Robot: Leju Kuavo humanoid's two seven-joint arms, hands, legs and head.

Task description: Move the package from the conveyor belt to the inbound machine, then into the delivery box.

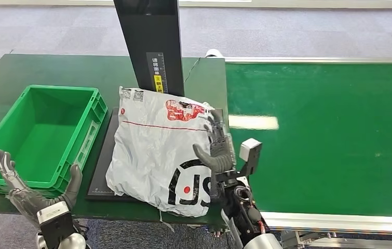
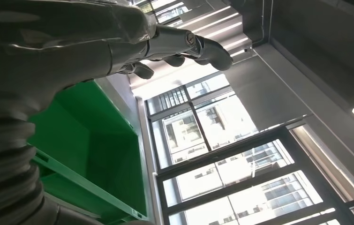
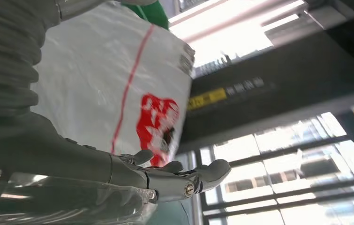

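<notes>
Head view: the package [image 1: 154,150] is seen lying on the dark plate [image 1: 98,176] of the inbound machine [image 1: 149,44], at the near edge of the counter [image 1: 38,70], between the green box [image 1: 38,135] and the belt [image 1: 328,135]. The first part of the task is therefore judged as done, since the belt carries nothing. The move into the box is not yet done; the box is seen empty.

The right hand [image 1: 217,150] is moving fast just above the belt-side edge of the package, with fingers stretched and nothing gripped; in the right wrist view the white bag is seen just beside the fingers [image 3: 184,176]. The left hand [image 1: 25,189] is held open, fingers spread, near the front wall of the box, and nothing is held by it.
</notes>
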